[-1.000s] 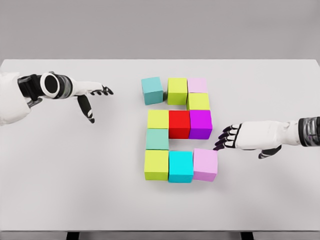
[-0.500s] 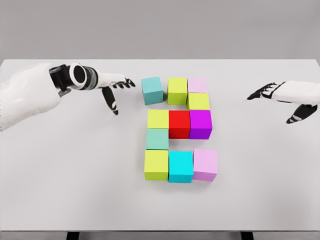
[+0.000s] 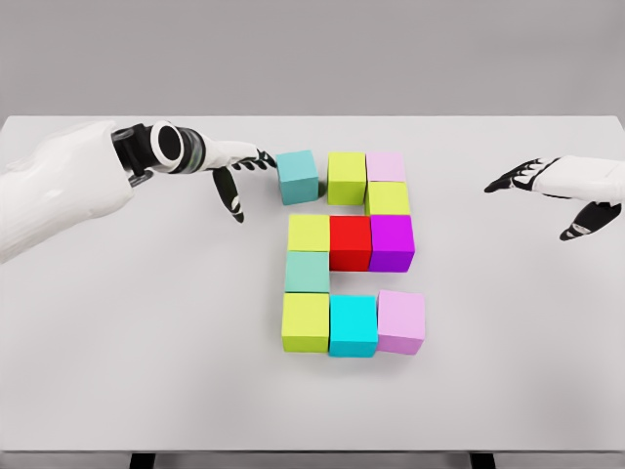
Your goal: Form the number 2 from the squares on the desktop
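White table (image 3: 117, 332), apparently grey wall.

You have one view only, from the robot's head: it looks steeply down onto the white surface (image 3: 117, 371), whose far edge meets a grey wall.

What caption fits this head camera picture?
Left hand reaches the teal cube atop a colourful block 2; right hand waits.

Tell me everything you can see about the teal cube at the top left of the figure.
The teal cube is a plain, matte, solid-coloured block lying flat on the white table, turned slightly askew. A narrow gap separates it from the lime cube on its right. The left robot hand, fingers open, reaches its left side; contact is unclear.
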Action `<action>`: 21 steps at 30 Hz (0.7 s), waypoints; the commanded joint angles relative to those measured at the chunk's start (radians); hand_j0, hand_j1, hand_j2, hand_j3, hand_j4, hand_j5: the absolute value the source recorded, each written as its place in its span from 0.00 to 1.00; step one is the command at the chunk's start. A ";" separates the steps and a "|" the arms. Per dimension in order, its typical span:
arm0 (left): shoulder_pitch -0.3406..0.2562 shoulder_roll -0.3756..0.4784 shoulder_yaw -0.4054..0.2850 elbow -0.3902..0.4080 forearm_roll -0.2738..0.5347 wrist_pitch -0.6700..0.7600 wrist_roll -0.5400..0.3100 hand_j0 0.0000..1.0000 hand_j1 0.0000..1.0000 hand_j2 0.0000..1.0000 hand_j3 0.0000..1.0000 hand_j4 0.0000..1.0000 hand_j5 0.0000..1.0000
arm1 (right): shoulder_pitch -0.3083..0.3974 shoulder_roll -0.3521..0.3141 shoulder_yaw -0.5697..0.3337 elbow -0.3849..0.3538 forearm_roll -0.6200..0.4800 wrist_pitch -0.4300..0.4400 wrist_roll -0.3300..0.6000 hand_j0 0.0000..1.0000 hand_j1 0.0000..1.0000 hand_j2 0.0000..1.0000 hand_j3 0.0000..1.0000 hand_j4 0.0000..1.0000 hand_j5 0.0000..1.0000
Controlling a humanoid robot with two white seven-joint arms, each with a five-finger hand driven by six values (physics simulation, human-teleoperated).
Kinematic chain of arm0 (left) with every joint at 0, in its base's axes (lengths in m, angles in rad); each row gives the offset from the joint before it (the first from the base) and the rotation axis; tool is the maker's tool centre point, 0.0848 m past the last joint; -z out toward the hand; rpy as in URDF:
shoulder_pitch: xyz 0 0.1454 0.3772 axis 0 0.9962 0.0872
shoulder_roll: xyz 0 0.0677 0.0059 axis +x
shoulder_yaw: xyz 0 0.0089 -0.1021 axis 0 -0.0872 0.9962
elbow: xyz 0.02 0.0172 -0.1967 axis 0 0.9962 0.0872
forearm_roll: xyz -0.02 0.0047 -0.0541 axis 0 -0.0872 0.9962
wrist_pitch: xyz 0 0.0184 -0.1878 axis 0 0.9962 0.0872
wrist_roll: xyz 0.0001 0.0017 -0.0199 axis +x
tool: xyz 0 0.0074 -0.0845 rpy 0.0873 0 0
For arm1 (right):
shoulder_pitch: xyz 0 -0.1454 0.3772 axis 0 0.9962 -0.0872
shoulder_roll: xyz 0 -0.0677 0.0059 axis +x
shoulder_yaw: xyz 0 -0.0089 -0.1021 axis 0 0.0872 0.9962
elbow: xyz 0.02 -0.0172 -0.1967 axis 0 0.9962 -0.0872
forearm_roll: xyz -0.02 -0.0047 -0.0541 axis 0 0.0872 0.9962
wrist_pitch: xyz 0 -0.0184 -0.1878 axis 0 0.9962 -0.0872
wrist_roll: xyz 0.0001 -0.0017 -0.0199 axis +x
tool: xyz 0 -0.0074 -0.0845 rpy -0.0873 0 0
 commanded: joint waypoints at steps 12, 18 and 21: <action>-0.002 -0.024 0.002 -0.003 -0.012 -0.001 0.001 1.00 1.00 1.00 1.00 1.00 1.00 | -0.003 -0.002 -0.001 -0.018 -0.010 0.003 0.000 1.00 1.00 1.00 1.00 1.00 1.00; -0.002 -0.034 0.011 -0.001 -0.015 -0.001 0.001 1.00 1.00 1.00 1.00 1.00 1.00 | -0.003 -0.002 -0.001 -0.026 -0.012 0.003 0.000 1.00 1.00 1.00 1.00 1.00 1.00; -0.002 -0.035 0.011 -0.001 -0.015 -0.001 0.002 1.00 1.00 1.00 1.00 1.00 1.00 | -0.003 -0.002 -0.001 -0.026 -0.012 0.003 0.000 1.00 1.00 1.00 1.00 1.00 1.00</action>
